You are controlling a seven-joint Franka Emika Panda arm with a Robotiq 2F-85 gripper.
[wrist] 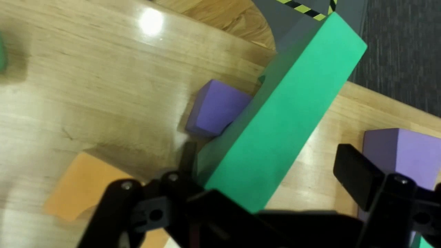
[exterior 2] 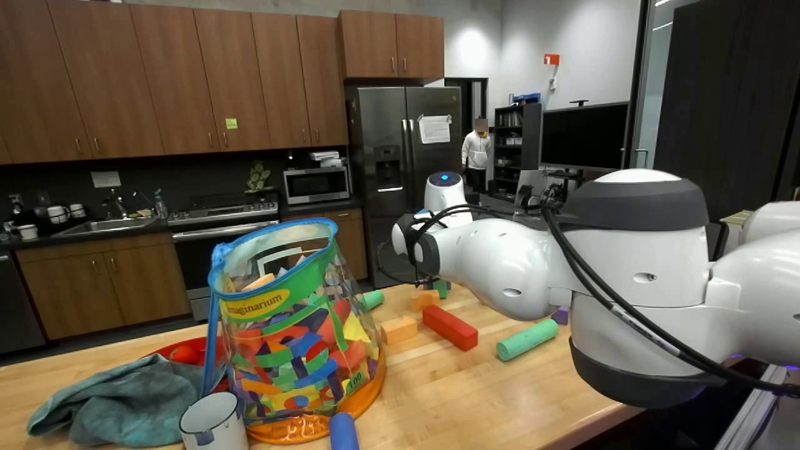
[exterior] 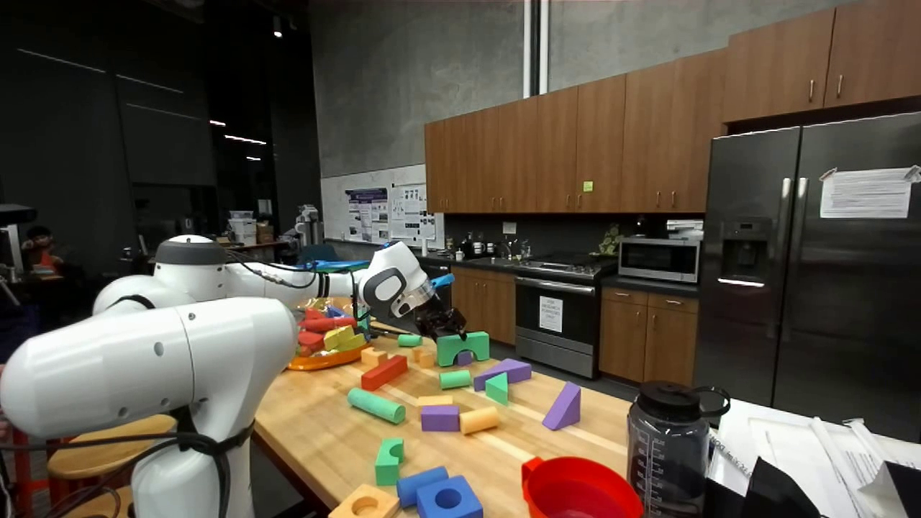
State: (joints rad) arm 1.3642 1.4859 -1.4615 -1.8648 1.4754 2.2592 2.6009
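1. Arch (wrist: 282,113): green, lying from seven to one o'clock in the wrist view; in an exterior view it appears to stand upright on the table (exterior: 316,424), opening down.
2. Gripper (wrist: 271,162): jaws spread wide about the arch's near end, gripping nothing. One finger is just beside it at seven o'clock, contact unclear; the opposite finger is apart, toward four.
3. Progress, as I judge it: the reach looks nearly done; a hold on the arch is not yet made.
4. Around the arch, wrist view: purple block (wrist: 220,106) at nine, orange block (wrist: 82,186) at eight.
5. Farther out, exterior view: bag (exterior: 331,361) at nine, wedge (exterior: 563,408) at four, bowl (exterior: 583,476) at five.
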